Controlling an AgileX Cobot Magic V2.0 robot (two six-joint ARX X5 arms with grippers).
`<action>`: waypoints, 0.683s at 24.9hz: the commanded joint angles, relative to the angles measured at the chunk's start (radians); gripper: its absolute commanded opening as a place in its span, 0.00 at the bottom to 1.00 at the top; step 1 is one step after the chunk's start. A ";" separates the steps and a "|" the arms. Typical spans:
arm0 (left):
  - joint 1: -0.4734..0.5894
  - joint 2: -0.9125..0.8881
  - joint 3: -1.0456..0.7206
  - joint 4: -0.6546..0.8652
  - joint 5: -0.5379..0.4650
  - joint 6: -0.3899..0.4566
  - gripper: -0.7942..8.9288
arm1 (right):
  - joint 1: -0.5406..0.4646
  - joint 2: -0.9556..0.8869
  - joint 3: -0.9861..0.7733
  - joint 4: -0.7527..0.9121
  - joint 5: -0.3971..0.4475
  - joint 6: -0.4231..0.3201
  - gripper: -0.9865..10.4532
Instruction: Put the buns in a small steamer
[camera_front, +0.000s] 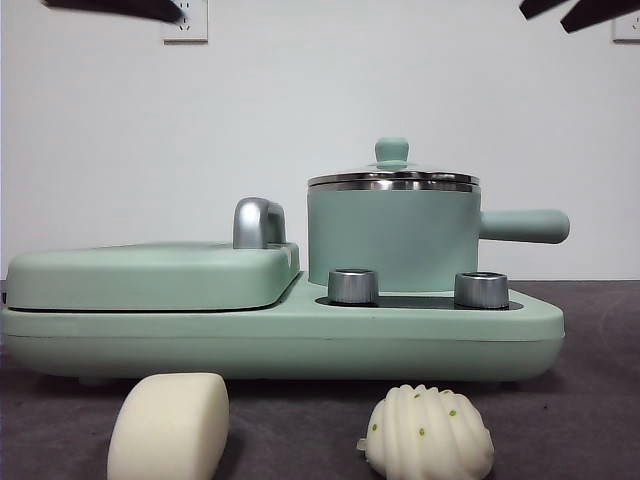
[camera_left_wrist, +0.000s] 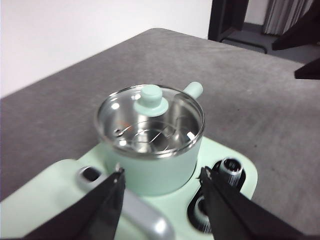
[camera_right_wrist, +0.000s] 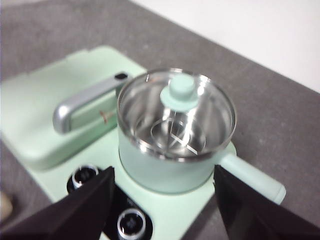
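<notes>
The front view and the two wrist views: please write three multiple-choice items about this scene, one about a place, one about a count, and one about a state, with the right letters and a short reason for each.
1. Where do the two buns lie?
A. inside the steamer
B. on the table in front of the appliance
C. on the flat griddle lid

2. How many silver knobs stand in front of the steamer?
A. one
B. two
C. four

3. What is the state of the steamer's lid?
A. on the pot
B. lying on the table
C. held by a gripper

Answers:
1. B: the smooth bun and the ridged bun rest on the grey table, nearest the camera.
2. B: two knobs show in the front view.
3. A: the glass lid sits on the steamer; both the left gripper and the right gripper hover open above, holding nothing.
</notes>
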 joint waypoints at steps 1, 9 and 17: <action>-0.043 0.089 0.019 0.122 -0.029 -0.095 0.33 | 0.006 0.003 0.016 0.039 0.004 0.043 0.36; -0.154 0.337 0.086 0.382 -0.163 -0.146 0.34 | 0.005 0.003 0.016 0.069 0.004 0.043 0.36; -0.210 0.569 0.284 0.381 -0.163 -0.107 0.34 | 0.005 0.003 0.016 0.068 0.005 0.039 0.36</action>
